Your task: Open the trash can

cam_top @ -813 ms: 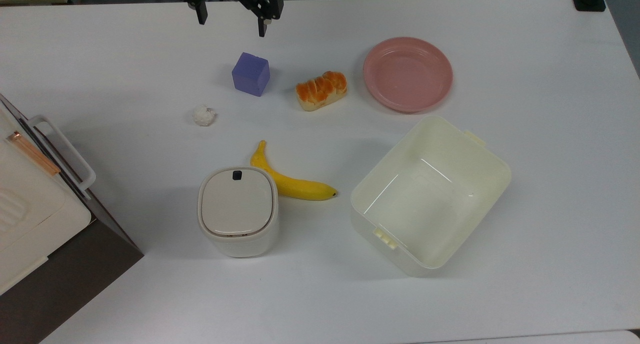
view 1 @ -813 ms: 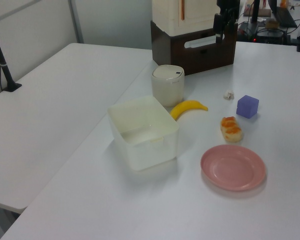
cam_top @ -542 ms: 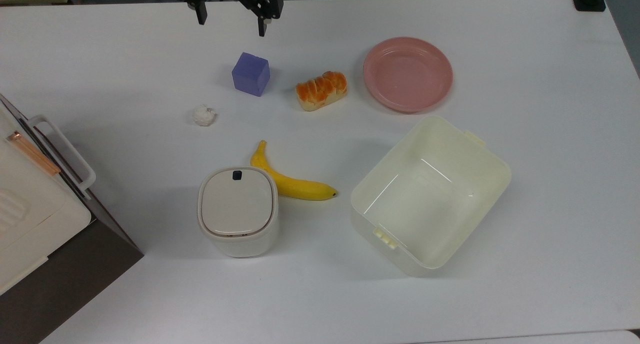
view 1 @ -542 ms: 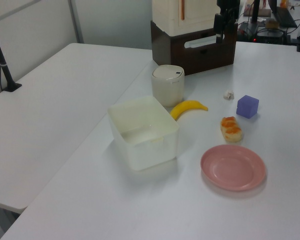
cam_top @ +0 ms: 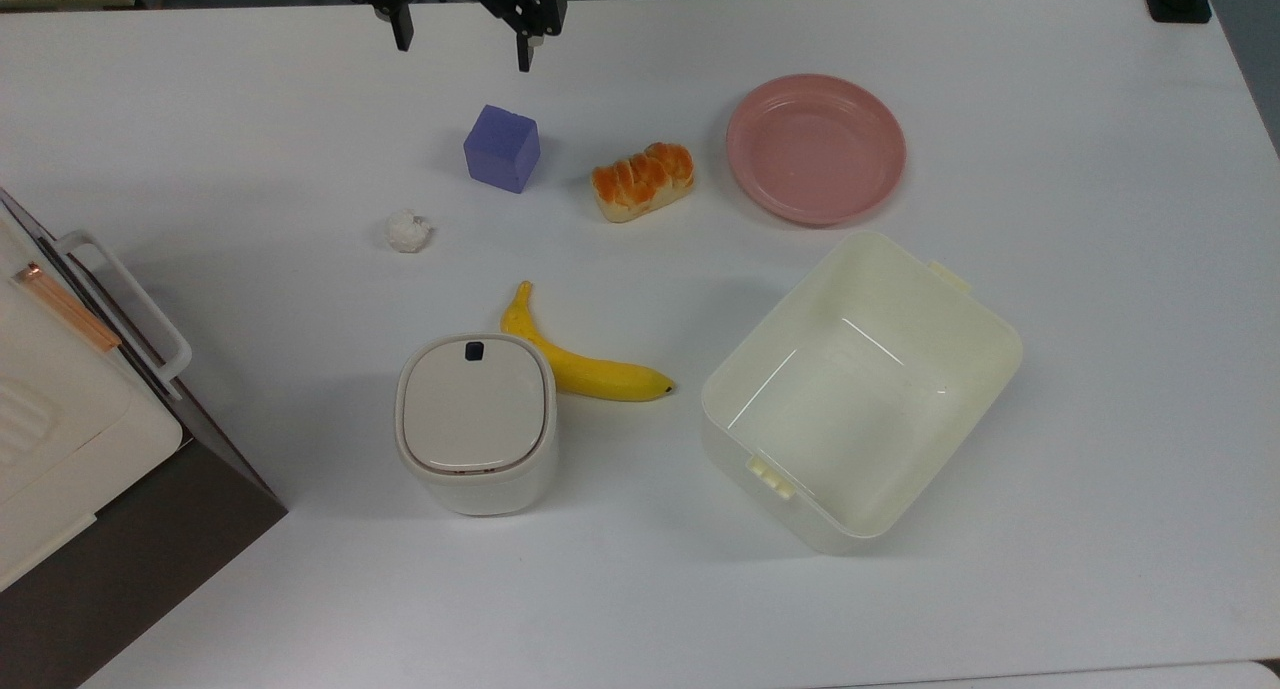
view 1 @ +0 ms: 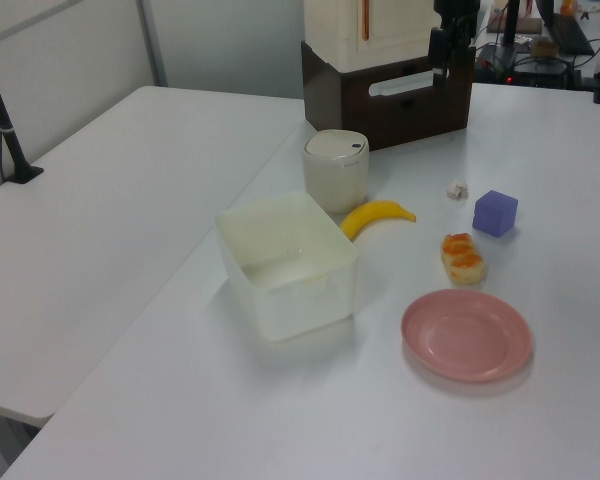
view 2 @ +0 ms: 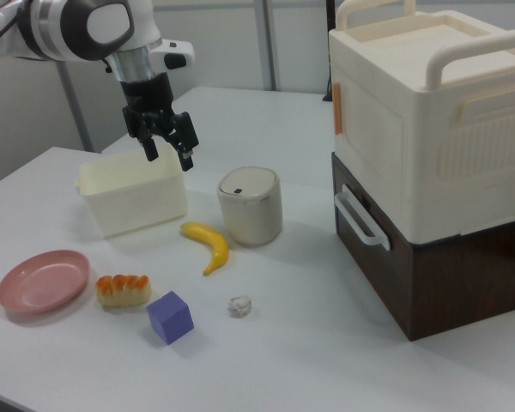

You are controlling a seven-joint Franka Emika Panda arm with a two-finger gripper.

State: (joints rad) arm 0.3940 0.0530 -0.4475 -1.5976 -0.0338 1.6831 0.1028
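The trash can, lid flat and closed, stands on the counter touching the banana; the end effector hangs empty, fingers apart, well beyond the banana

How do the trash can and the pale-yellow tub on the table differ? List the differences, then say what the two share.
The trash can is closed by a flat beige lid; the tub has no lid, and its inside is bare. The trash can is the smaller, a rounded square from above; the tub is larger and rectangular. The trash can has a small dark button at its rim; the tub has pale tabs on its sides. Both are pale, upright containers, and the banana lies between them.
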